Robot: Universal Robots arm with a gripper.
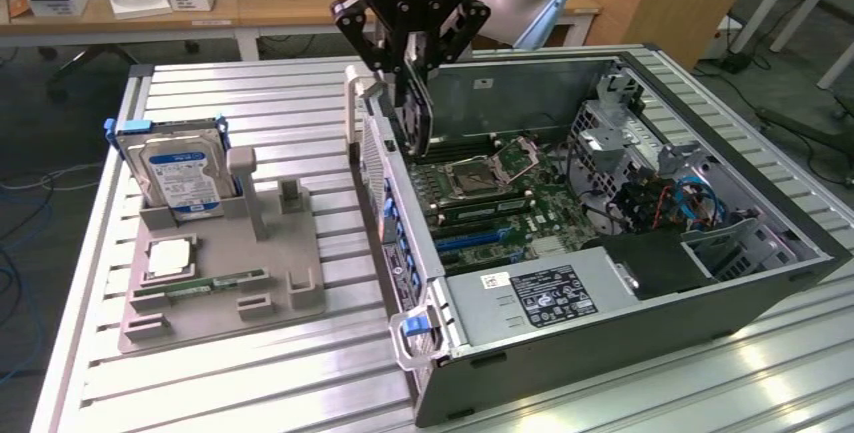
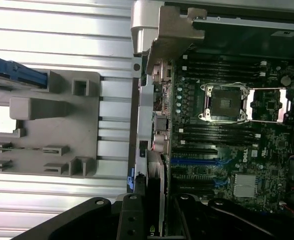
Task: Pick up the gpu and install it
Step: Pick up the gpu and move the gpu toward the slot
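The tool [image 1: 415,81] pinches the gpu [image 1: 416,123] between its black fingers and holds it upright, long edge down, over the rear wall of the open computer case [image 1: 747,283]. The card hangs just above the case's rim, over the edge of the motherboard [image 1: 534,193]; I cannot tell whether it touches anything below.

From the exterior view the gpu reads as a thin, flat, dark slab seen nearly edge-on (its face and back are hard to tell apart at this angle).

The exterior view takes in much of the ribbed metal worktop [image 1: 267,93]. Outside the case, on the rear-wall side, a grey holder tray [image 1: 287,283] carries a blue-labelled hard drive [image 1: 180,168] standing on edge and a narrow green memory stick [image 1: 220,281] also standing on edge. Inside the case, a labelled power supply [image 1: 547,295] sits at the end far from the tool.

The wrist view looks down past the tool [image 2: 154,212] onto the motherboard [image 2: 266,150], giving the open CPU socket [image 2: 225,102], the rows of black memory slots and the blue expansion slots [image 2: 194,161] in plan. The gpu [image 2: 155,200] appears there as a pale sliver between the fingers, close to the case's rear wall.
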